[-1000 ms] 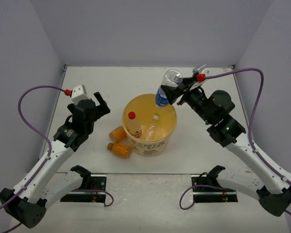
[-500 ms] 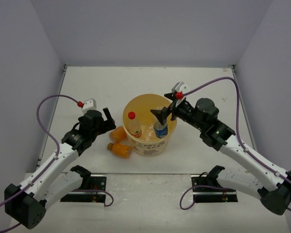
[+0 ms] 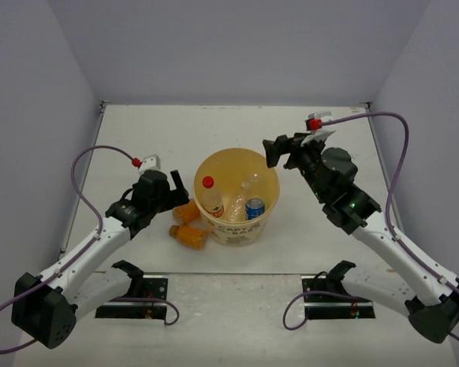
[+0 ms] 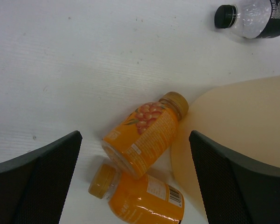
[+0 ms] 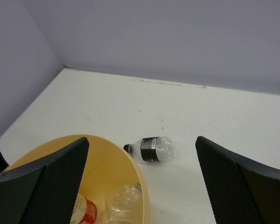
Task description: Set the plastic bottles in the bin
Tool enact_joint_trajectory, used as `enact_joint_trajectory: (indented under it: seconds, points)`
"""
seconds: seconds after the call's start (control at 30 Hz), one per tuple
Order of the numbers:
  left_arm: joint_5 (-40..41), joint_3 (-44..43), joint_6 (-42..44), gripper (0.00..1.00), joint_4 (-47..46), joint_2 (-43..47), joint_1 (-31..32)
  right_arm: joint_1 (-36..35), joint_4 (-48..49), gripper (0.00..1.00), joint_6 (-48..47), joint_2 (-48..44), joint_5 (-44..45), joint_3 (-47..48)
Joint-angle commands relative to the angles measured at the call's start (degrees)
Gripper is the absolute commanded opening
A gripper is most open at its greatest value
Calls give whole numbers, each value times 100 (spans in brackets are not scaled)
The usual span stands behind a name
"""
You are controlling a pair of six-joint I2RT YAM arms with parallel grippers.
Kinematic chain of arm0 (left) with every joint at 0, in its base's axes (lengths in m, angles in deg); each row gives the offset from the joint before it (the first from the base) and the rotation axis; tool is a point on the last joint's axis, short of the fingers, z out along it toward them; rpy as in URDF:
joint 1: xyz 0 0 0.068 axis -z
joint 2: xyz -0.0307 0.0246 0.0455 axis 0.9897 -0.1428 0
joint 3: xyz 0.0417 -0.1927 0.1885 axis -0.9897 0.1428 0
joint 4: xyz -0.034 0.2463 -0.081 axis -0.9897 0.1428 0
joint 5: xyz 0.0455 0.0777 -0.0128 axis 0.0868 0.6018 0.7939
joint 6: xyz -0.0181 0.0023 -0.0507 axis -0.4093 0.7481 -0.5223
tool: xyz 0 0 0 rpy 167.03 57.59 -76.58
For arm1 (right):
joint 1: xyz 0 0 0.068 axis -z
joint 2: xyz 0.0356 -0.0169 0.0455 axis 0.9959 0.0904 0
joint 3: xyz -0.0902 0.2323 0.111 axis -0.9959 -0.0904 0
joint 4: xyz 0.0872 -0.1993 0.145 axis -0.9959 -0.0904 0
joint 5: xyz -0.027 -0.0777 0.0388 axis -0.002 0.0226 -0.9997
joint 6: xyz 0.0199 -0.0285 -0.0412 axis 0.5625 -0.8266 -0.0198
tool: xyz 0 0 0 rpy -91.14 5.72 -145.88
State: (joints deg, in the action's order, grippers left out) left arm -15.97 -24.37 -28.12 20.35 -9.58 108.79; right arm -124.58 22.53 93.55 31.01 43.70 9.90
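The yellow-orange bin stands mid-table. In it are a red-capped bottle, a clear bottle and a blue-labelled bottle. Two orange bottles lie against its left side. My left gripper hangs open just above them; its wrist view shows both between the fingers, with the bin wall to their right. My right gripper is open and empty over the bin's back right rim. A clear bottle with black cap and label lies beyond the bin.
Grey walls close off the left, back and right of the white table. Both arm bases are bolted at the near edge. The black-labelled bottle does not show in the top view.
My right gripper carried the blue-labelled bottle over the bin, opened and dropped it in, then drew back up and right. My left gripper moved in over the orange bottles.
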Motion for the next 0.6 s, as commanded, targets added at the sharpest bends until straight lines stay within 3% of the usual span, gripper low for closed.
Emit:
enact_joint_trajectory:
  seconds: [0.0,0.07,0.17,0.3,0.57]
  points:
    - [-195,88,-1,100,-281,-79,-30,1101,-1033,99,1732,17,885,604]
    - [-281,88,-56,100,-182,-141,-29,1570,-1340,99,2226,90,1049,634]
    - [-303,152,-68,100,-79,-161,-29,1630,-1397,99,2089,72,1582,382]
    - [-447,392,255,100,-477,-132,-29,1810,-1396,99,2105,-45,1210,59]
    - [-1121,440,652,100,-810,-1020,-28,2069,-1390,99,2142,-200,957,-187]
